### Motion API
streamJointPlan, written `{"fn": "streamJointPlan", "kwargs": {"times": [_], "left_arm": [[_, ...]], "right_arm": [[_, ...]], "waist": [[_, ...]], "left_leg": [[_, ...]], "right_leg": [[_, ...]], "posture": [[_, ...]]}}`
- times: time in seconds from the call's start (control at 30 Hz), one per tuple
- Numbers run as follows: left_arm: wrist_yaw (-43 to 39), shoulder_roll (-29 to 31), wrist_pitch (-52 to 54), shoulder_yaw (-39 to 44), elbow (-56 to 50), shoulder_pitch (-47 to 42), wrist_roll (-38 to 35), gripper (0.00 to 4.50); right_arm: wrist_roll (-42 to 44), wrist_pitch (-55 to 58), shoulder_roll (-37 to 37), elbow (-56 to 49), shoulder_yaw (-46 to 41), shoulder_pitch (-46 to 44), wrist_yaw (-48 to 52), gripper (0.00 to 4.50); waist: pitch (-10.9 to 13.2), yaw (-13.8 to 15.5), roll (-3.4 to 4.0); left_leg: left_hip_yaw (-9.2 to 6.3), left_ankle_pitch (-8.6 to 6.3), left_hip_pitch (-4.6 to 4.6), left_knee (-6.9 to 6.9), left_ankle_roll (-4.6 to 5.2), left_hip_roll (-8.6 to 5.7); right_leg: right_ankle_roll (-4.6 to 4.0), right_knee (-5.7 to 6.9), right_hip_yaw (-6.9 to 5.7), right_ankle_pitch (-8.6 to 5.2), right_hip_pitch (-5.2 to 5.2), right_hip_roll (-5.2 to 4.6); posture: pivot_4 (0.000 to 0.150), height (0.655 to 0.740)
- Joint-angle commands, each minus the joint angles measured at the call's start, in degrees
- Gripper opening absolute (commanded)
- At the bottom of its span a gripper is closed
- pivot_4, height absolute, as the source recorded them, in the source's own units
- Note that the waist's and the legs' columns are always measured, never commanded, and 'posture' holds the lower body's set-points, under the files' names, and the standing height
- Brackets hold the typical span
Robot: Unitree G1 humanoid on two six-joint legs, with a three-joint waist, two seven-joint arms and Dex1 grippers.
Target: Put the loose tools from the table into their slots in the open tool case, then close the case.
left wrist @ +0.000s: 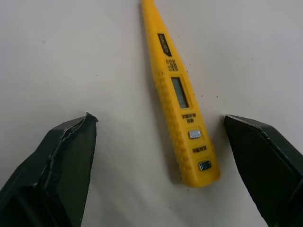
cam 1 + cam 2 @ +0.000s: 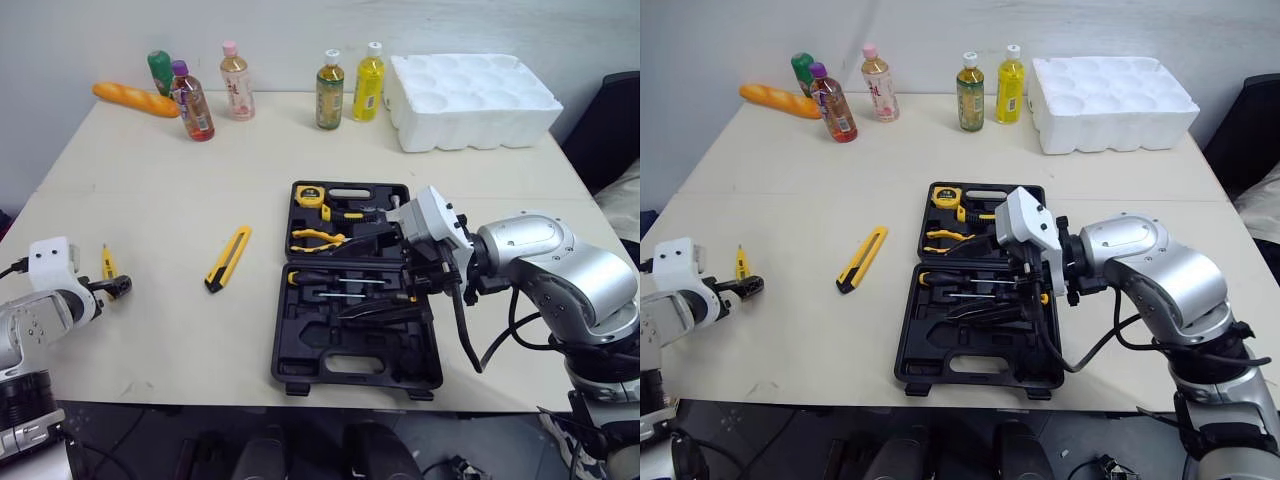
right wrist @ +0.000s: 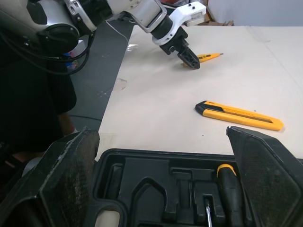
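L jaws wide open, empty, low over the worktop (image 2: 150, 200) near its left edge, one finger (image 1: 61, 161) either side of the yellow tester pen (image 1: 182, 109). Pen lies flat btwn them, touching neither, display & buttons facing up.

R jaws also wide open, nothing held, hovering over the open tool case (image 2: 340, 365), fingers (image 3: 270, 175) spread above the case.

Case lies open & flat mid-worktop, a bit toward the right. Far half holds a yellow tape measure (image 2: 310, 195) & yellow-handled pliers (image 2: 318, 238). Near half has a screwdriver (image 2: 305, 277) w/ black/yellow handle; some moulded slots there are bare.

Yellow utility knife (image 2: 228, 258) lies loose on the worktop, left of the case, btwn case & pen, apart from both.

Along the far edge: five bottles (image 2: 192, 100), a bread loaf (image 2: 135, 98) at the left end, a white foam tray (image 2: 470, 100) at the right end, all well apart from the case.
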Motion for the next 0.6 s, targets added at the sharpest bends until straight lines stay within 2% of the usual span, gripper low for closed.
{"fn": "streamJointPlan", "kwargs": {"times": [0.03,0.13,0.23,0.47,0.6], "left_arm": [[-0.2,-0.3,0.5,-1.5,2.0,-0.3,1.7,4.5],[-0.4,-1.1,0.7,-1.0,2.4,-0.8,1.8,4.5],[-0.9,-1.6,0.3,-1.2,2.6,-1.1,2.1,3.66],[-2.8,0.5,-2.8,-2.8,6.1,-1.6,3.7,0.47],[-4.7,2.8,-4.6,-2.5,7.6,-0.2,4.2,0.47]], "right_arm": [[0.5,-0.6,0.1,-0.9,-1.6,-0.1,-0.3,4.47],[0.6,-0.5,0.0,-1.2,-2.0,0.4,-0.6,4.47],[0.5,-0.7,-0.1,-1.1,-2.1,0.5,-0.8,4.5],[1.2,-0.3,0.6,-0.3,-3.0,-0.4,-2.0,4.5],[1.9,0.3,0.7,-0.5,-3.9,-0.2,-2.7,4.5]], "waist": [[0.0,0.0,0.0],[0.0,0.0,0.0],[0.0,0.0,0.0],[0.0,-0.3,0.01],[0.0,-0.6,0.02]], "left_leg": [[-0.01,0.0,0.0,0.0,0.0,0.0],[-0.03,0.01,0.02,0.0,0.0,0.0],[-0.03,0.01,0.02,0.01,0.0,-0.01],[-0.03,0.04,0.07,0.0,-0.04,-0.01],[-0.01,0.06,0.12,-0.05,-0.07,0.0]], "right_leg": [[0.0,0.02,0.0,0.0,0.0,0.0],[0.0,0.06,-0.01,0.0,0.0,0.0],[0.0,0.09,-0.02,0.0,0.0,0.0],[0.0,0.15,-0.01,0.0,0.0,0.0],[-0.01,0.19,0.01,-0.01,-0.01,0.01]], "posture": [[0.15,0.74],[0.15,0.74],[0.15,0.74],[0.15,0.74],[0.15,0.74]]}}
